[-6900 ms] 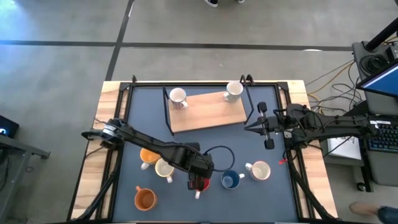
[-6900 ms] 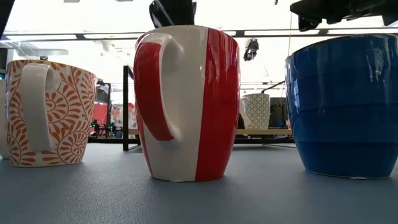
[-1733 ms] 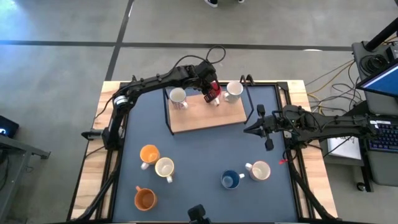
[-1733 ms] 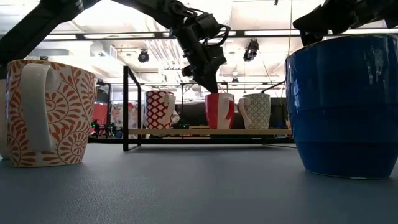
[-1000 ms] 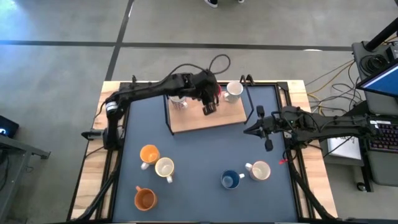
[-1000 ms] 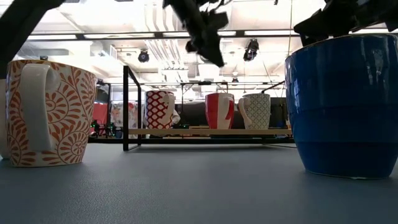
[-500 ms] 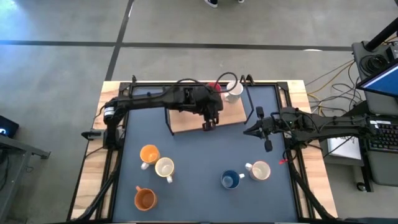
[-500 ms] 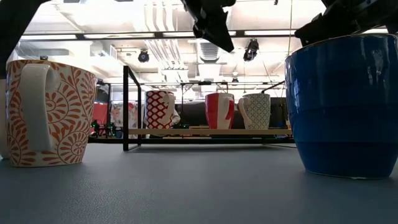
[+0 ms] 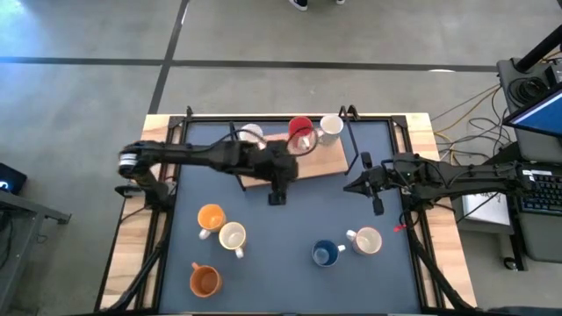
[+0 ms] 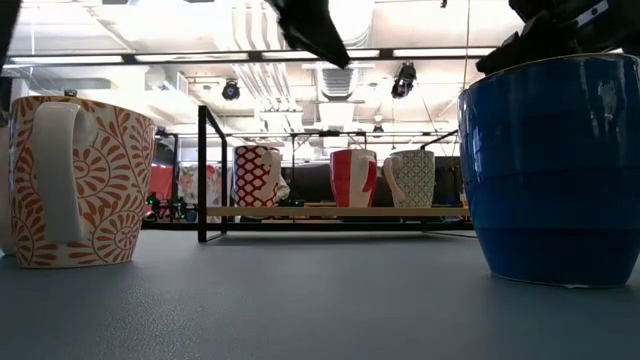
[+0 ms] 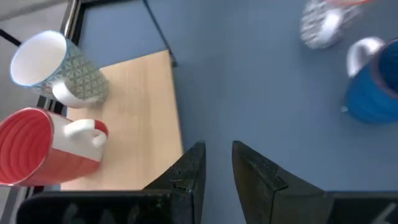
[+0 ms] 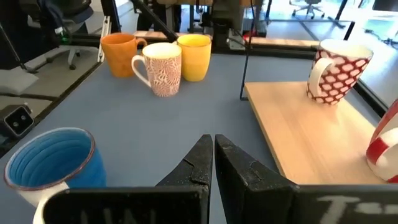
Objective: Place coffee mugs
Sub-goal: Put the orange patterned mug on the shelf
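On the wooden board at the far middle stand three coffee mugs: a red one, a white patterned one and a red-dotted white one, half hidden by my left arm. My left gripper hangs open over the blue mat just off the board's near edge, with nothing between its fingers. Several more mugs rest on their bases on the mat: yellow, cream, orange, blue, white. My right gripper waits shut at the right.
A black metal frame stands around the board, which sits raised above the mat. The blue mat shows bare between the board and the near mugs. Cables and desk gear lie beyond the table's right edge.
My left gripper has drawn back from above the board, away from the red mug, toward the table's near edge and a little left, and now hangs over the mat. The red mug stays upright on the board. The gap between the fingers has narrowed.
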